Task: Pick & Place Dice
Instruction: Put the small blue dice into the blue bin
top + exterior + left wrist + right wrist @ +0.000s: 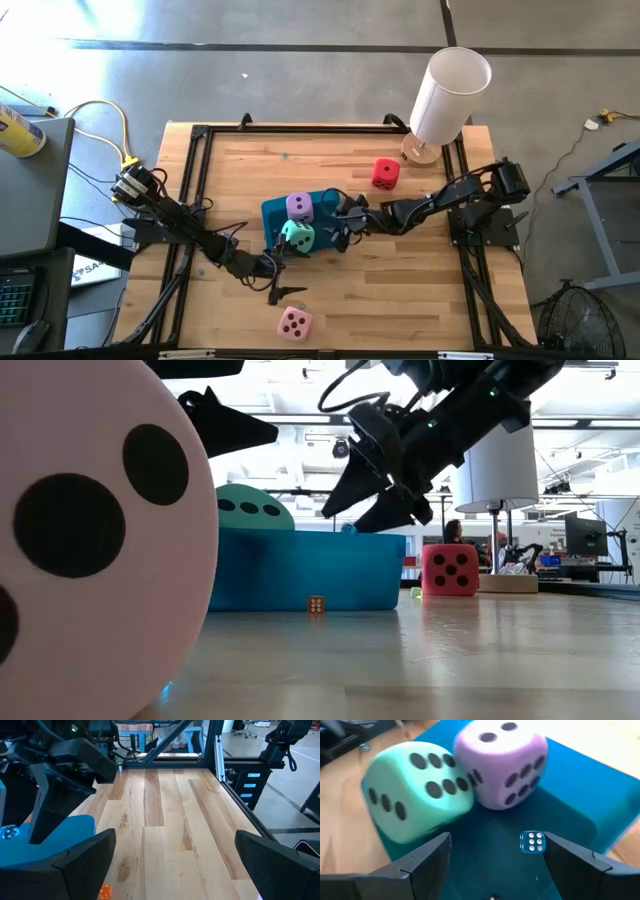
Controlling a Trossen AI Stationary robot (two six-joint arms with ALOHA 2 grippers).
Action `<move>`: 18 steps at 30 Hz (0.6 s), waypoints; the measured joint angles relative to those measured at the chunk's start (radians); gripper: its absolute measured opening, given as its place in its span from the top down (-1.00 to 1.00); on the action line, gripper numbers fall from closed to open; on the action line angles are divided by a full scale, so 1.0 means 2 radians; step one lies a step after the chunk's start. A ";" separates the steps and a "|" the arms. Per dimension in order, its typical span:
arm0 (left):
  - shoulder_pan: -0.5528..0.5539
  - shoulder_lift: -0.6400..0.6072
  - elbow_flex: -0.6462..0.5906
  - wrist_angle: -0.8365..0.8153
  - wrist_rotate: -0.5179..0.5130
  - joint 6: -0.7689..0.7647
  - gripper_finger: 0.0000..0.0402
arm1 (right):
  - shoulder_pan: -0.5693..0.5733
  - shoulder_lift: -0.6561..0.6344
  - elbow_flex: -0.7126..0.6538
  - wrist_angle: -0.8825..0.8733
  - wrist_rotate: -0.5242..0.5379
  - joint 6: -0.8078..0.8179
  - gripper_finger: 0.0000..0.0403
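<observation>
Two of four dice are in: mint green die (297,236) and lilac die (299,206) sit touching each other in the teal tray (272,212) mid-bench, mint propped against the tray's near wall so it rides above the rim in the low view. Red die (385,173) is loose on the bench (240,170) near the white cylinder (449,92), well apart from the tray. Pink die (294,323) is at the front edge, right up against the low camera. Right gripper (345,222) hangs over the tray's open end, jaws spread and empty; its wrist view looks straight down past both fingers at the two big dice plus a tiny translucent blue die (532,841) in the air by the right fingertip. My read is that it's parked above the drop zone, nothing in hand. Left gripper (282,268) is raised just outside the tray's near side, jaws fully released, gripping nothing, pointing across the bench. A tiny orange die (316,604) lies on the bench against the tray's outer wall. Judgement: halfway done. Pink is nearer the left arm, red nearer the right, so a split makes sense. Risk: soft cubes stacked against the wall may crowd out the next drop.
</observation>
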 joint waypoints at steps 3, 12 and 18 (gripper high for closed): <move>0.000 0.000 0.000 0.000 0.000 0.000 -0.99 | -0.001 0.000 0.000 -0.012 0.006 0.017 -0.48; 0.000 0.000 0.000 0.000 0.000 0.000 -0.99 | -0.001 -0.006 0.000 -0.015 0.038 0.008 -0.48; 0.000 0.000 0.000 0.000 0.000 0.000 -0.99 | -0.001 -0.007 0.000 -0.032 0.070 0.025 -0.48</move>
